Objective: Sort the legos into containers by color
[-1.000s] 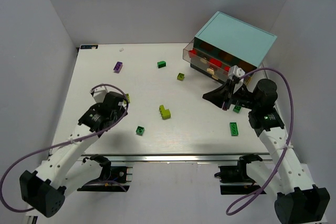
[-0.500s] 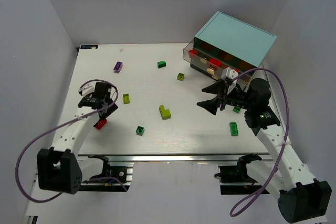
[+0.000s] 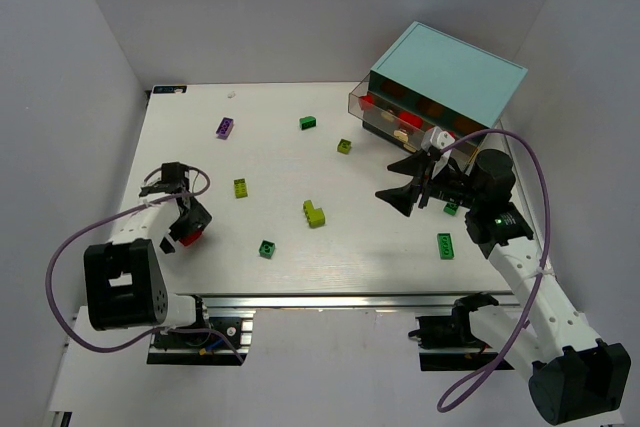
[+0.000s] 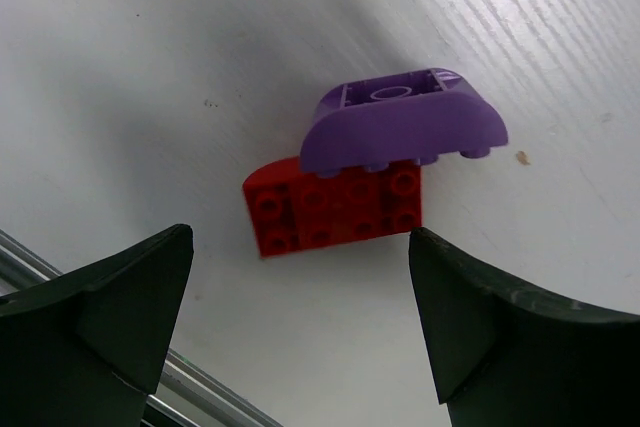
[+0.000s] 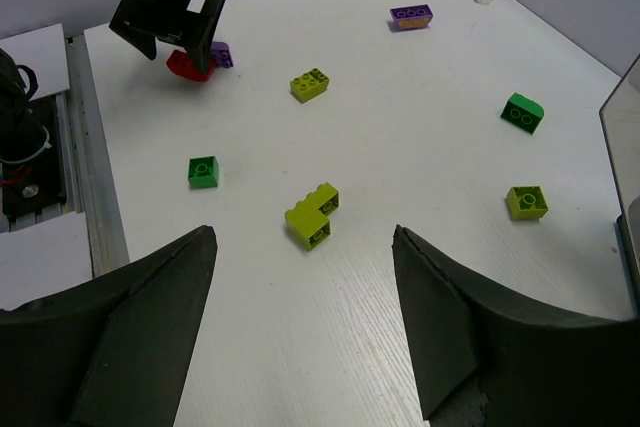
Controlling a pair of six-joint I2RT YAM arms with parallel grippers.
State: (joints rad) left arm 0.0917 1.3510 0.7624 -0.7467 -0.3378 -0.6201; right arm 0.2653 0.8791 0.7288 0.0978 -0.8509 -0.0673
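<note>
A red lego (image 4: 335, 209) and a purple lego (image 4: 400, 132) lie touching on the table near its left edge, just ahead of my open left gripper (image 4: 300, 239), which holds nothing. From above, the red lego (image 3: 192, 238) shows beside the left gripper (image 3: 176, 213). My right gripper (image 3: 393, 181) hangs open and empty over the table, facing the lime L-shaped lego (image 5: 313, 214). Other legos lie scattered: purple (image 3: 226, 128), dark green (image 3: 308, 123), lime (image 3: 344, 146), lime (image 3: 240, 187) and green (image 3: 267, 248). The containers (image 3: 385, 112) stand open under the light-blue top (image 3: 445, 72), with red pieces inside.
A green lego (image 3: 445, 245) lies near the right arm, and another (image 3: 452, 207) is partly hidden beside it. The table's front rail (image 3: 330, 299) runs along the near edge. White walls close in the left, back and right sides.
The left arm has swung to the table's left edge and its jaws have opened, leaving the red and purple legos on the table. The right jaws have opened wide.
</note>
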